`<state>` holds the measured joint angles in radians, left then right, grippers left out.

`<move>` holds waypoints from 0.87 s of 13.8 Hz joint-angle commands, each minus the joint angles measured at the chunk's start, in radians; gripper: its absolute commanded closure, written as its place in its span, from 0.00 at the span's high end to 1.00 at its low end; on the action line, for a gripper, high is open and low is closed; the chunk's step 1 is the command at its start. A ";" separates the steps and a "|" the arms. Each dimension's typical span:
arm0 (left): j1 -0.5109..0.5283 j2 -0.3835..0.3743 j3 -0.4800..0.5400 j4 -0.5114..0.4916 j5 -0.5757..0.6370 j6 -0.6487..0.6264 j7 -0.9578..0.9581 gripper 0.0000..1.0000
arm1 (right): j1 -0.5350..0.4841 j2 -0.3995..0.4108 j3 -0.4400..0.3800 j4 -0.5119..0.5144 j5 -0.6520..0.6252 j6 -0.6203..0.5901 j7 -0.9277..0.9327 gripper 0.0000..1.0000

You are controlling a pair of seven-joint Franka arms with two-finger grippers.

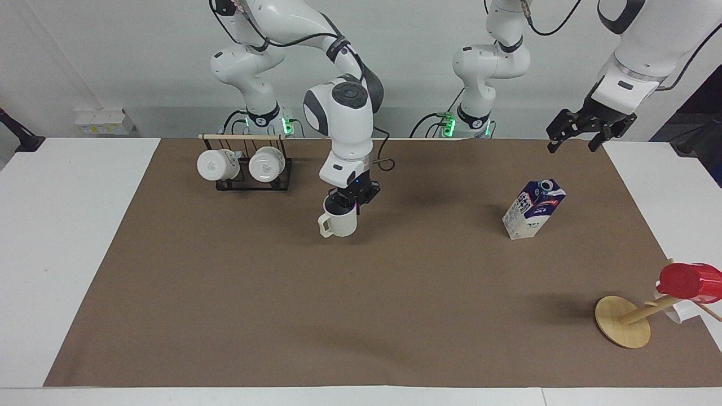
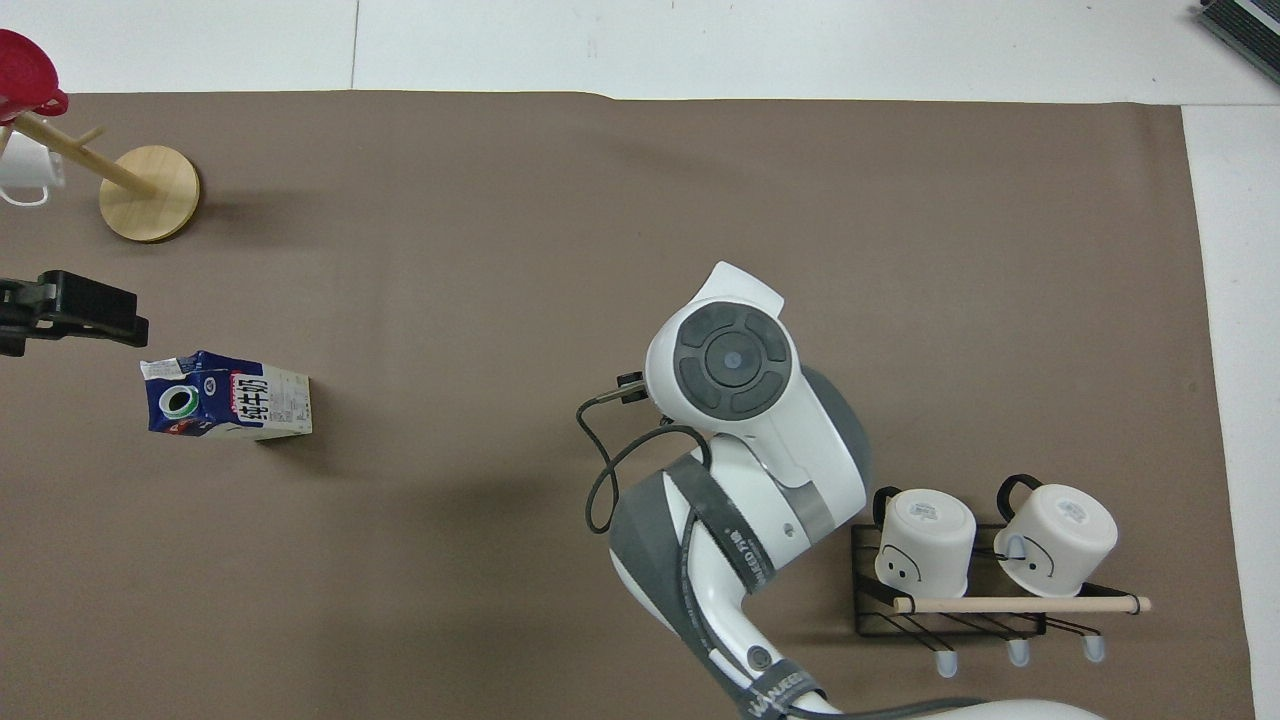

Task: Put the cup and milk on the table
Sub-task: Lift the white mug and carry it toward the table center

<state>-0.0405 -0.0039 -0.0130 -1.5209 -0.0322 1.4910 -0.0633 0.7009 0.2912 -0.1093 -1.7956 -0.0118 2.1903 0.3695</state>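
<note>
My right gripper (image 1: 344, 206) is shut on the rim of the cup (image 1: 338, 223), a cream-white mug with its handle toward the right arm's end. It holds the cup upright, low over the brown sheet (image 1: 361, 310) of the table (image 1: 67, 225), near the middle. In the overhead view the right arm (image 2: 735, 365) hides the cup. The milk (image 1: 533, 210), a blue and white carton, stands on the sheet toward the left arm's end; it also shows in the overhead view (image 2: 225, 395). My left gripper (image 1: 574, 144) waits open and empty in the air beside the milk.
A black wire rack (image 1: 248, 183) with two white mugs stands near the right arm's base; it shows in the overhead view too (image 2: 950, 610). A wooden mug tree (image 1: 623, 321) with a red cup (image 1: 688, 281) stands far from the robots at the left arm's end.
</note>
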 commanded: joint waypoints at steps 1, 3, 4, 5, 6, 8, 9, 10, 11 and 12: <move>0.004 -0.014 -0.001 0.010 -0.009 -0.026 0.002 1.00 | 0.026 0.052 0.002 0.015 0.003 0.049 0.022 0.00; 0.005 -0.014 -0.001 0.010 -0.009 -0.014 0.005 1.00 | 0.035 0.069 0.002 0.009 0.003 0.083 0.020 0.00; 0.007 -0.014 0.001 0.010 -0.006 -0.018 -0.003 1.00 | 0.035 0.071 0.002 0.001 0.003 0.089 0.014 0.00; 0.011 -0.014 0.002 0.010 -0.005 -0.028 -0.003 1.00 | 0.037 0.072 0.002 -0.008 0.001 0.092 0.011 0.00; 0.014 -0.014 0.001 0.010 -0.005 -0.026 -0.004 1.00 | 0.046 0.074 0.002 -0.027 0.001 0.123 0.012 0.00; 0.016 -0.018 0.002 0.002 -0.005 -0.028 -0.006 1.00 | 0.055 0.075 0.002 -0.054 0.003 0.172 0.009 0.00; 0.018 -0.027 0.002 -0.011 -0.003 -0.023 -0.006 1.00 | 0.055 0.075 0.002 -0.054 0.003 0.174 0.009 0.00; 0.021 -0.037 0.002 -0.031 0.001 -0.012 -0.006 1.00 | 0.055 0.074 0.002 -0.056 0.003 0.172 0.009 0.00; 0.021 -0.056 0.002 -0.063 0.012 0.009 -0.004 1.00 | 0.054 0.072 0.002 -0.062 0.003 0.172 0.009 0.00; 0.021 -0.095 0.002 -0.132 0.021 0.067 -0.003 1.00 | 0.054 0.072 0.002 -0.062 0.003 0.172 0.009 0.00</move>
<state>-0.0309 -0.0220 -0.0064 -1.5393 -0.0265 1.4932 -0.0633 0.7574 0.3759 -0.1091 -1.8375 -0.0118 2.3408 0.3777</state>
